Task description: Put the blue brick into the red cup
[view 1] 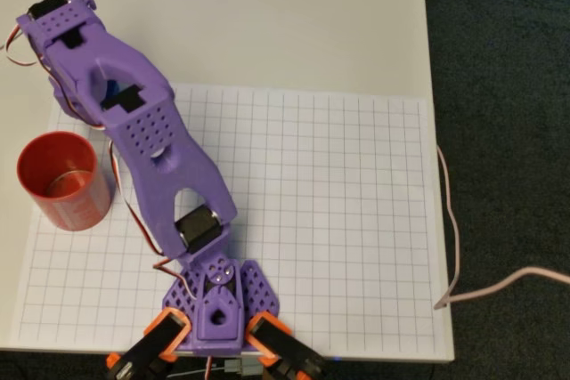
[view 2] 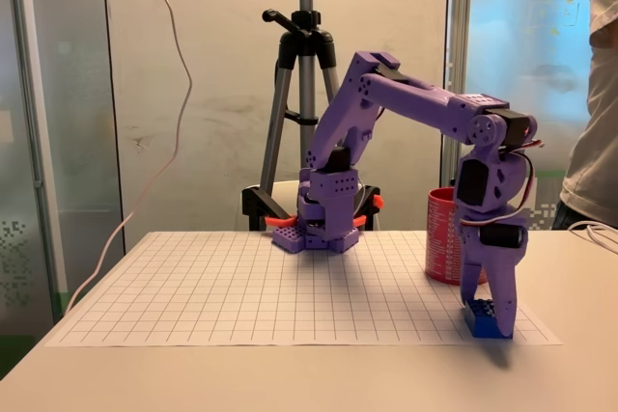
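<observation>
Early in the task, by the look of it: blue brick [view 2: 488, 318] on the grid mat [view 2: 241, 296], at its near edge in the fixed view, not yet in the red cup [view 2: 446, 235], which stands just behind and apart. Lifting, carrying and dropping all left to do. Gripper [view 2: 492, 311] down at the brick, fingers straddling it; firmly clenched or slack, cannot tell.

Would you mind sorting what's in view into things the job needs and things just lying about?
Needed for the job:
blue brick, on the grid mat between the gripper fingers
red cup, upright

Just lying about:
tripod behind the table
pink cable beside the table
</observation>
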You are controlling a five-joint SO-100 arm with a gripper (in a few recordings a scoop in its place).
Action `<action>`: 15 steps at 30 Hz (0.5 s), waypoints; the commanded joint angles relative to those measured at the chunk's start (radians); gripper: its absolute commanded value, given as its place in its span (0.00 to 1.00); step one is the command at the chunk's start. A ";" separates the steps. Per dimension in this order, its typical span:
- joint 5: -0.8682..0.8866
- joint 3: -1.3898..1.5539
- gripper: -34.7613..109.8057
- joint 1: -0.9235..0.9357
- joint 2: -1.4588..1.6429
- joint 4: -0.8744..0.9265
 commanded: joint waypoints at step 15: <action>-0.046 -0.029 0.24 0.051 0.052 -0.026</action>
